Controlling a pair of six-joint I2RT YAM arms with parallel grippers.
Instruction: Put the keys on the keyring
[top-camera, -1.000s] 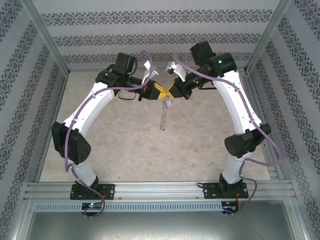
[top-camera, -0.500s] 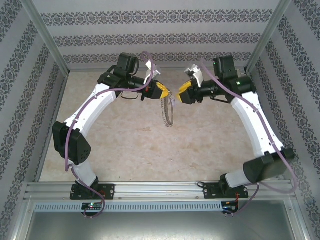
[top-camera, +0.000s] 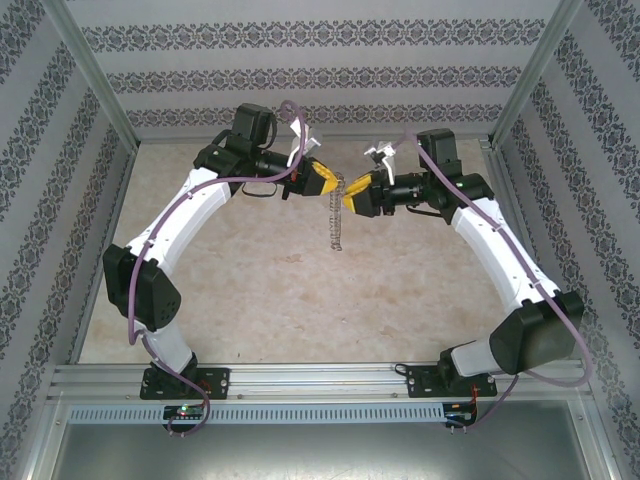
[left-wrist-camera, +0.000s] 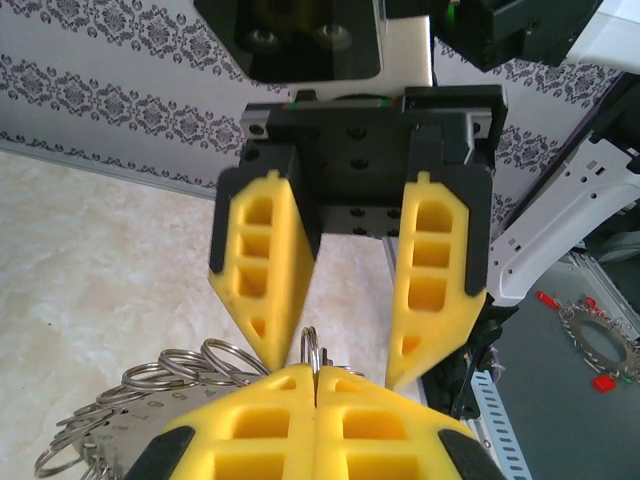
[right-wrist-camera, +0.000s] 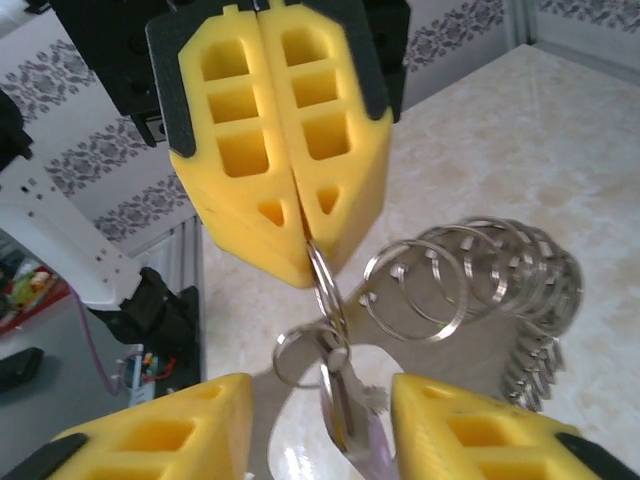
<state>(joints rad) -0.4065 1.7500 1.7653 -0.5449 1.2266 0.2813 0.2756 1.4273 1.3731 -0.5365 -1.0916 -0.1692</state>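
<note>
- The marbled beige table (top-camera: 250, 290) fills the middle of the overhead view, with patterned walls around it.
- The left gripper (top-camera: 334, 183) sits just above centre in the overhead view. Its yellow foam jaws are clenched flat together, and in the right wrist view their tips pinch one wire ring of the keyring.
- The right gripper (top-camera: 347, 198) faces it tip to tip, just to its right. Its jaws are released, with a clear gap between them, and they grasp nothing.
- The keyring (top-camera: 335, 222) hangs below the two sets of tips, above the table.
- A fan of silvery split rings (right-wrist-camera: 480, 265) is strung along it, right of centre in the right wrist view.
- The key (right-wrist-camera: 345, 415), with a lilac head, dangles from a small ring (right-wrist-camera: 300, 355) under the pinched one, at the bottom centre of that view, between the right jaws.
</note>
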